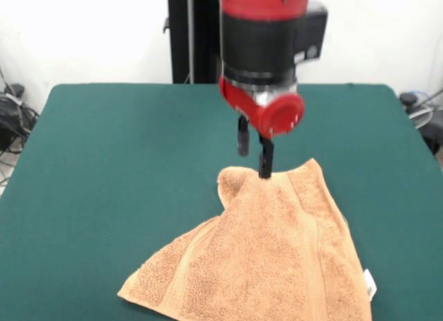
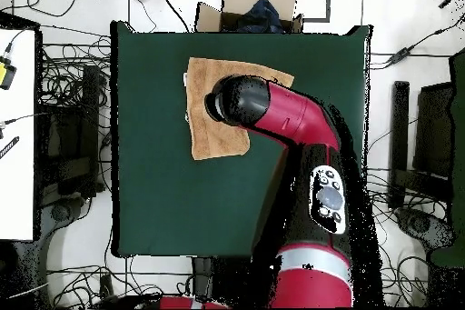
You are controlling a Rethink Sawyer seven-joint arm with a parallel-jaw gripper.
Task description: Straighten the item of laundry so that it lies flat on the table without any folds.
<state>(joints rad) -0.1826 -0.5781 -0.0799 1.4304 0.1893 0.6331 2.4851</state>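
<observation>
The towel is a light orange-tan terry cloth lying on the dark green surface, toward the front edge in the front view and a little right of the middle. It is not flat. Its far left corner is bunched and rolled over into a rounded lump, and from there a raised ridge runs diagonally down toward the near left corner, so the left part looks doubled over. Woven border bands run lengthwise down the cloth. A small white tag sticks out at its right edge near the bottom of the picture. In the overhead view the towel sits in the half of the surface away from the robot's base, partly covered by the red and black arm.

The gripper hangs from the arm well above the middle of the towel. Its two dark fingers stand wide apart, nothing between them. The lower finger's tip lines up with the towel's far edge in the front view, but does not touch it.
</observation>
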